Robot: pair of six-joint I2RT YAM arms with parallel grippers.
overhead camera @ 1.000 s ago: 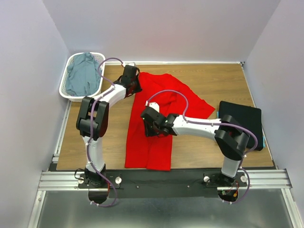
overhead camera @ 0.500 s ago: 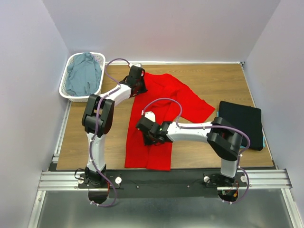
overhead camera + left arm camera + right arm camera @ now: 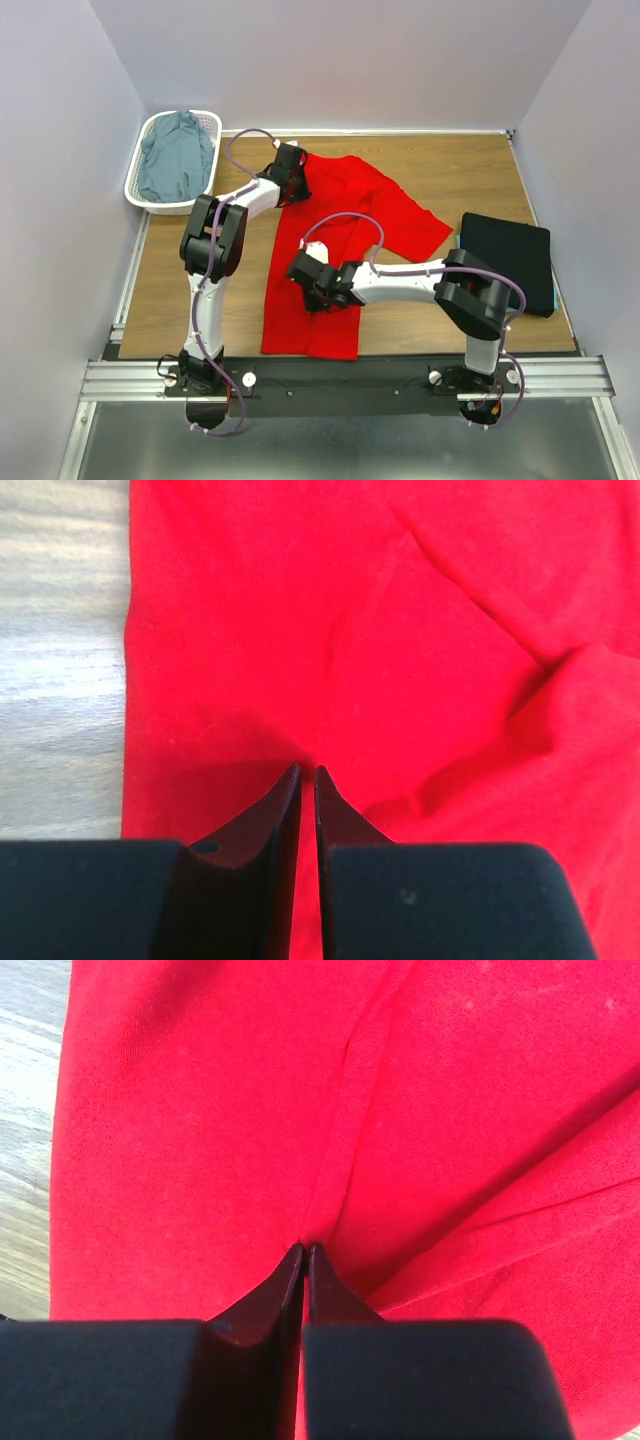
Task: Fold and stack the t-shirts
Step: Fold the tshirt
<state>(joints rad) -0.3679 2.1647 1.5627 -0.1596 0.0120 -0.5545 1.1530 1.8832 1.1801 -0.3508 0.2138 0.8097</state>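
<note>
- The red t-shirt (image 3: 345,215) is spread near the centre of the table (image 3: 470,170), with one sleeve thrown out toward 3 o'clock. A folded black t-shirt (image 3: 505,260) is set at 3 o'clock. A grey-blue t-shirt (image 3: 175,160) is heaped in the white basket (image 3: 137,190) at 10 o'clock.
- The left gripper (image 3: 307,770) is placed at the red shirt's 11 o'clock corner. Its jaws are drawn almost together, with only a thin slit between them, and the tips are pressed into the cloth. Whether a pinch is caught cannot be told.
- The right gripper (image 3: 305,1247) is placed over the middle of the shirt's lower body. Its jaws are brought fully together on a raised ridge of red cloth, which appears to be pinched.
- The step in hand is judged to be a grasp within the cloth, to straighten or fold the shirt.
- Both pinches should be proven by a slight lift before any travel.
- The two grips should be raised level and carried together, so that the cloth is kept straight.
- The lift should be kept low, so that the rest of the shirt is not dragged.
</note>
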